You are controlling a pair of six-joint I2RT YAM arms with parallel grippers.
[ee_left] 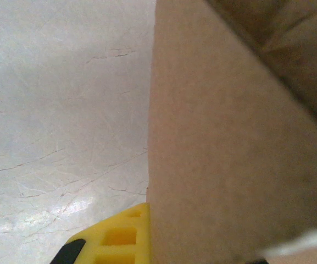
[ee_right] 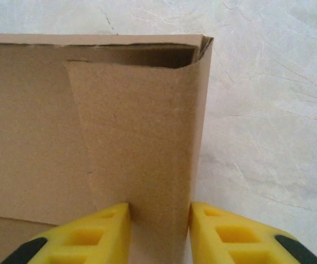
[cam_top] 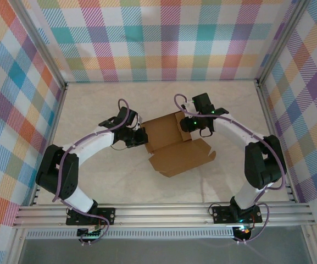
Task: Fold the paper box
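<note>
Two pincers crowd the paper box [cam_top: 172,146] on the table [cam_top: 92,104]; left pincer [cam_top: 143,136] seems shut on it, right pincer [ee_right: 159,231] part open.

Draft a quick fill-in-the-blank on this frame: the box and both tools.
1. The partly folded paper box lies on the ____.
2. Seen from above, the left tool is shut on the box's ____ edge.
3. The right tool has its ____ fingers standing apart, with the box's cardboard showing between them.

Missing words: table; left; yellow.
</note>
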